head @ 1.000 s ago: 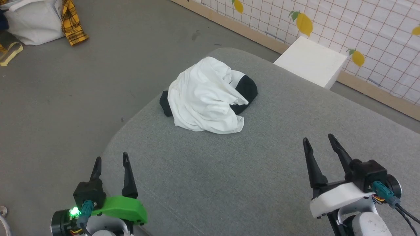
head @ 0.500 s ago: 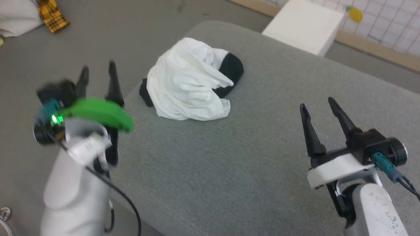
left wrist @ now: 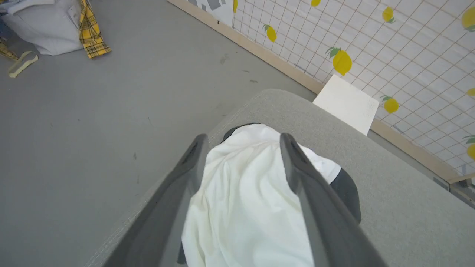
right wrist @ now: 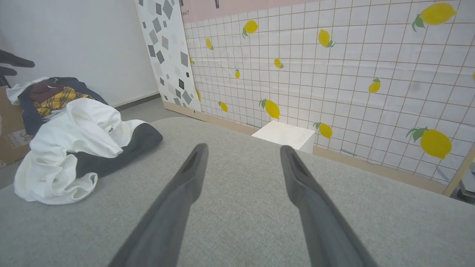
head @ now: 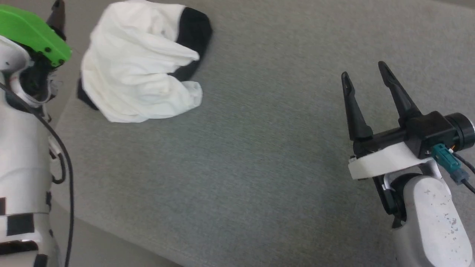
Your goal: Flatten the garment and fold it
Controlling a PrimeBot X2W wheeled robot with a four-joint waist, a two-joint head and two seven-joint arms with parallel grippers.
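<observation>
Left wrist view: crumpled garment [left wrist: 245,200] shows between the spread left fingers [left wrist: 187,174].

Nothing can be read for certain. In the right wrist view, a brown cardboard box [right wrist: 8,128] at the far left edge carries a line of dark printed capitals. It is cut off by the frame and too small to make out. On the pink strip [right wrist: 259,5] above the tiled far wall, a few tiny dark letters stand near its left end, also illegible. The garment [right wrist: 63,163] shows one small dark mark among its white folds; whether it is lettering cannot be told. In the head view, the left arm's pale forearm [head: 22,222] bears black square blocks, a coded pattern without letters or numbers.
</observation>
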